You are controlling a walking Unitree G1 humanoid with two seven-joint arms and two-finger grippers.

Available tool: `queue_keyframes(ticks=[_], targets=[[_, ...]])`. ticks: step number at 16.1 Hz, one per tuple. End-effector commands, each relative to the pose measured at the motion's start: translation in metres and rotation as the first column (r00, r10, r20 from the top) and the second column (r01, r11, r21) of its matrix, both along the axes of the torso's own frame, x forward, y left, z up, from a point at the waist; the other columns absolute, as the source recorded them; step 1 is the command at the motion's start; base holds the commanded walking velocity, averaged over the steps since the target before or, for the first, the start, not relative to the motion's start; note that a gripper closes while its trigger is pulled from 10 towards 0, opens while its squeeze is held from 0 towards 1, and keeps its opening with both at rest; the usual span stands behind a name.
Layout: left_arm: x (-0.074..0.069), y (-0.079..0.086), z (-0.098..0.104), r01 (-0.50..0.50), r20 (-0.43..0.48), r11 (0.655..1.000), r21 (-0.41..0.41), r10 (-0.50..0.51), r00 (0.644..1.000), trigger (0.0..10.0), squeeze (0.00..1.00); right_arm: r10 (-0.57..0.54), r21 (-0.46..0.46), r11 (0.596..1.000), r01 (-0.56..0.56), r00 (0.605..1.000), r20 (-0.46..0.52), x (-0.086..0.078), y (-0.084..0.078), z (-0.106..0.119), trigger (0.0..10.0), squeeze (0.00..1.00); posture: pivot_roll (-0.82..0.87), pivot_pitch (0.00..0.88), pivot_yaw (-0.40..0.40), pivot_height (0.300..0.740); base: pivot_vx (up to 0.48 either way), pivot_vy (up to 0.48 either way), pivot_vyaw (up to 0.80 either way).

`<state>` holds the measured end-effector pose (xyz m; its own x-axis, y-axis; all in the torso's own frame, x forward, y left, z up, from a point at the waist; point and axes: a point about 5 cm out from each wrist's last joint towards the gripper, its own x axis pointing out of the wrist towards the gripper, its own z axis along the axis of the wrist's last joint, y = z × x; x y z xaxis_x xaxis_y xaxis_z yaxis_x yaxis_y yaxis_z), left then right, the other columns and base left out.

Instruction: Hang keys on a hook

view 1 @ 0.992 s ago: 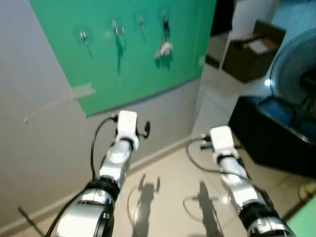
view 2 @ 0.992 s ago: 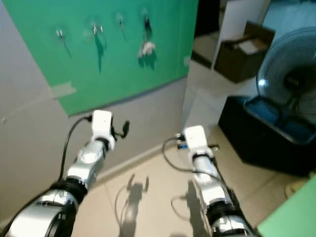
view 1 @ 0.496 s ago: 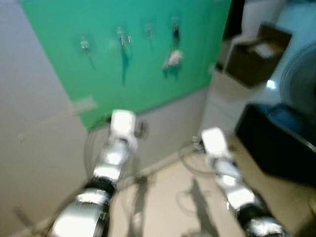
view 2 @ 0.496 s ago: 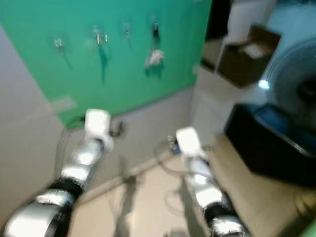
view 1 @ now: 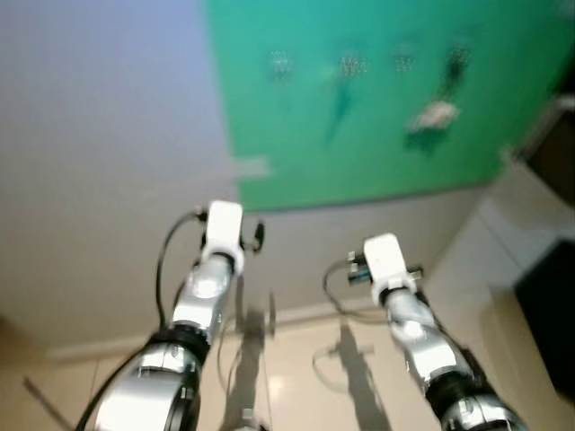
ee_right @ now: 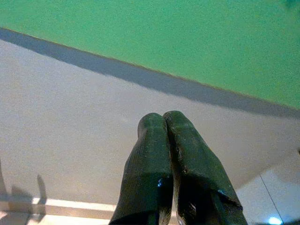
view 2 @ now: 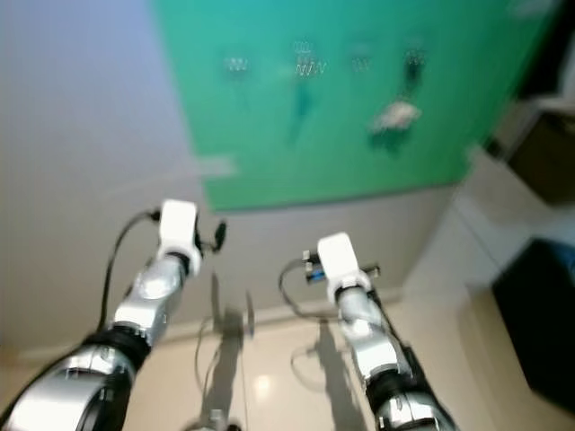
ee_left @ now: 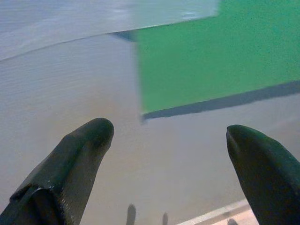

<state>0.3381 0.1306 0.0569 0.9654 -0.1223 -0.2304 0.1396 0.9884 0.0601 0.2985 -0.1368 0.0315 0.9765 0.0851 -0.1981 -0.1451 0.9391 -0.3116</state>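
Note:
A green board (view 1: 377, 135) hangs on the grey wall with a row of small hooks (view 1: 350, 65) near its top. A bunch of keys with a pale tag (view 1: 436, 115) dangles from the rightmost hook (view 1: 458, 58). Both silver arms reach forward low, well below the board: the left arm (view 1: 211, 278) and the right arm (view 1: 404, 310). My left gripper (ee_left: 168, 133) is open, its fingers wide apart and empty, facing the wall at the board's lower corner. My right gripper (ee_right: 163, 119) is shut with nothing in it, pointed at the wall under the board. The picture is blurred.
Bare grey wall (view 1: 99, 162) fills the left. Glossy beige floor tiles (view 1: 296, 377) meet a skirting strip at the wall's foot. A pale corner of wall (view 1: 503, 224) and a black object (view 1: 552, 332) stand at the right edge.
The camera has swung left: the green board slid to the upper right, and the fan left the picture, the cardboard box only partly. The arms keep the same pose; the keys still hang.

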Motion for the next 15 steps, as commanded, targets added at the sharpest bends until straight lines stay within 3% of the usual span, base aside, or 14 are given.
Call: queue_keyframes(ticks=[1,3,7,15], targets=[[0.0006,0.0033,0.0008,-0.009,0.002,1.000,0.016,0.009,1.000,10.0,0.00,0.006,-0.001,1.000,-0.006,1.000,0.000,0.0013,0.0019,0.0014,10.0,0.00,-0.10,0.000,0.037,0.740,0.000,0.000,0.62],[0.0004,0.0033,0.0007,-0.004,0.002,1.000,0.021,0.004,1.000,10.0,0.00,0.007,0.019,1.000,-0.007,1.000,0.002,0.0009,0.0027,0.0013,10.0,0.00,-0.10,0.000,0.034,0.740,0.000,0.000,0.62],[-0.0006,0.0033,0.0010,0.011,0.013,0.999,0.037,-0.012,1.000,10.0,0.00,0.015,0.026,1.000,-0.015,1.000,-0.020,-0.0005,0.0060,-0.0022,10.0,0.00,-0.10,0.000,0.036,0.740,0.000,-0.388,0.00],[0.0010,0.0066,0.0027,-0.010,0.014,0.999,0.035,0.010,1.000,10.0,0.00,0.025,0.019,1.000,-0.025,0.999,-0.026,-0.0008,0.0076,-0.0032,10.0,0.00,-0.09,0.000,0.034,0.740,0.281,-0.385,0.00]])
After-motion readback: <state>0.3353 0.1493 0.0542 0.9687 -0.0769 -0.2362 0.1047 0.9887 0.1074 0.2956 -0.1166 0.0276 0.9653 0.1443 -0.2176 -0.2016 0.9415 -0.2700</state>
